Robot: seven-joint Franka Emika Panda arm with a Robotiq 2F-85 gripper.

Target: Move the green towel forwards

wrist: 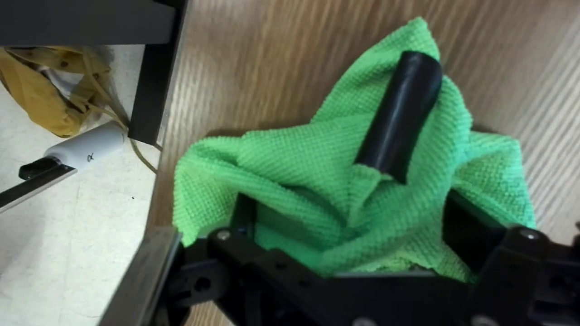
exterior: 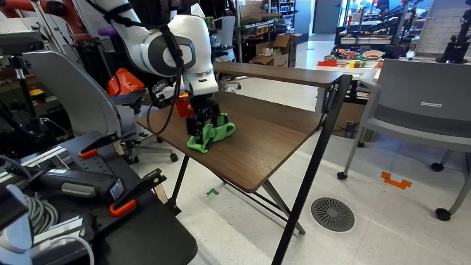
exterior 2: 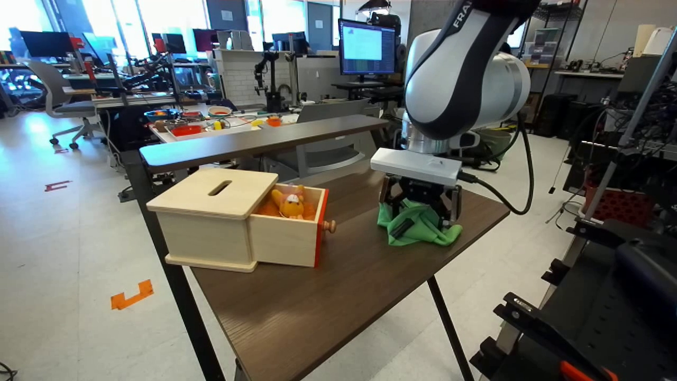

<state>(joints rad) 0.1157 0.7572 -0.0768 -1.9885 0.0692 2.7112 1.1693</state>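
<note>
Green ribbed cloth towel [wrist: 317, 156] lies crumpled near an edge of the dark-brown wood-grain counter [exterior 2: 296, 301], a short black cylinder [wrist: 399, 117] on top. Your black gripper [wrist: 353, 215] straddles the towel's folds, jaws spread wide. Well apart stands a pale, slotted wooden box [exterior 2: 206, 235].

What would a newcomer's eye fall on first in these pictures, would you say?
Probably the bright green towel, crumpled on the wood-grain desk under the open gripper, with a black cylinder resting on it. Next, perhaps, the pale wooden box on the same desk in an exterior view, its drawer standing open with an orange toy inside.
</note>
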